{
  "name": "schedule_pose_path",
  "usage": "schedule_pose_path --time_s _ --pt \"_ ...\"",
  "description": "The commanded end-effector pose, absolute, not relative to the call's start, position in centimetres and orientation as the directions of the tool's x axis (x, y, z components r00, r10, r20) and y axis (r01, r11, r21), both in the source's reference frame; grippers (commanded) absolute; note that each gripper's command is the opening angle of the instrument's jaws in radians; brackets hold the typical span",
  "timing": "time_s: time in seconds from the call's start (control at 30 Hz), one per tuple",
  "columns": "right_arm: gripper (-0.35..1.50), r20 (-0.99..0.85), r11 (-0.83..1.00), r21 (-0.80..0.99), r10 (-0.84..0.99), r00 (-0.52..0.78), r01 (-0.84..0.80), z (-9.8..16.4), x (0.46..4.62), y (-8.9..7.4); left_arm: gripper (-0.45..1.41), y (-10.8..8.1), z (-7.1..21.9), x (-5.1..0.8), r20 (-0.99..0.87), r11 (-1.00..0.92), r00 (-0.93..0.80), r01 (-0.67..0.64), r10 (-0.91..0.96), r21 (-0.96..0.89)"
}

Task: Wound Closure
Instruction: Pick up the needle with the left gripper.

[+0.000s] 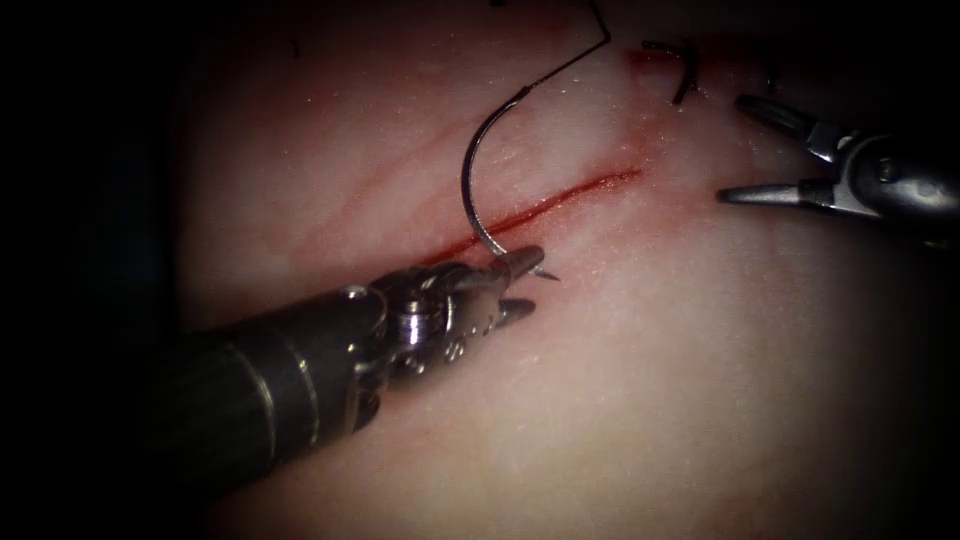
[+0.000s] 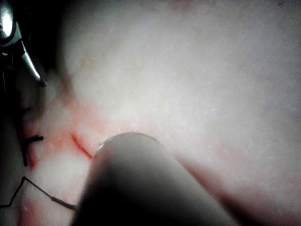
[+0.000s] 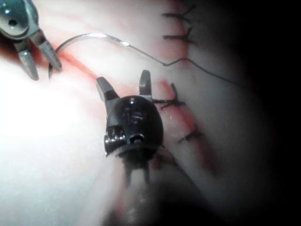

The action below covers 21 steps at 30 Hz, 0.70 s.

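- The left hand (image 1: pixel 520 285) comes in low from the endoscope view's left and is open at the needle (image 1: pixel 478 175) close to its pointed end; the sharp tip pokes out just past the jaws.
- The needle's curve stands up from that hand and arches over the cut (image 1: pixel 560 200), free of the tissue (image 1: pixel 700 380) as far as the endoscope view shows.
- The thread (image 1: pixel 570 62) runs from the needle's blunt end up and away toward the far edge of the tissue.
- The right hand (image 1: pixel 745 150) hangs well apart on the right of the cut, jaws spread wide, holding nothing.
- Done so far: in the right wrist view several dark stitches (image 3: pixel 176 35) already cross the wound beyond the right hand, and a knot with cut ends (image 1: pixel 680 70) sits at the far end of the cut in the endoscope view.
- Left to do: the red, open stretch of the cut near the left hand carries no stitch, so the closure looks partly finished; how many stitches lie further on is hard to count in the dim edge.
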<state>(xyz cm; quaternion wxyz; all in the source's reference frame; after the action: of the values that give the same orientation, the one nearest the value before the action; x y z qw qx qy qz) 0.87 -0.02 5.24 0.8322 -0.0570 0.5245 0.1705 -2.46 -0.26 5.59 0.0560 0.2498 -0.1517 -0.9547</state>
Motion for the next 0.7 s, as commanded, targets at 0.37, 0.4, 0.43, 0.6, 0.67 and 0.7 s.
schedule_pose_path --time_s 0.37,0.4,0.43,0.6,0.67,0.7 --pt "0.94 -0.894 0.935 0.080 0.220 0.390 -0.345 5.29 0.93 0.02 -0.02 -0.14 5.72 -2.50 -0.441 -0.943 -0.874 0.057 -0.206 0.326" --pt "0.93 -0.894 0.935 0.079 0.220 0.390 -0.345 5.29 0.93 0.01 -0.30 -0.13 5.69 -2.49 -0.445 -0.940 -0.869 0.062 -0.216 0.337" --pt "0.91 -0.894 0.935 0.079 0.219 0.390 -0.345 5.29 0.94 0.01 -0.35 -0.13 5.65 -2.48 -0.450 -0.938 -0.864 0.070 -0.228 0.341" --pt "0.88 -0.892 0.932 0.076 0.221 0.393 -0.353 5.30 0.96 0.00 -0.35 -0.07 5.38 -2.40 -0.521 -0.926 -0.813 0.056 -0.260 0.374" --pt "0.84 -0.891 0.931 0.068 0.218 0.398 -0.358 5.30 0.97 -0.01 -0.35 -0.06 5.29 -2.38 -0.542 -0.927 -0.799 0.053 -0.262 0.370" --pt "0.84 -0.890 0.928 0.078 0.230 0.394 -0.364 5.30 0.97 -0.01 -0.35 -0.05 5.25 -2.37 -0.549 -0.926 -0.792 0.054 -0.268 0.374"
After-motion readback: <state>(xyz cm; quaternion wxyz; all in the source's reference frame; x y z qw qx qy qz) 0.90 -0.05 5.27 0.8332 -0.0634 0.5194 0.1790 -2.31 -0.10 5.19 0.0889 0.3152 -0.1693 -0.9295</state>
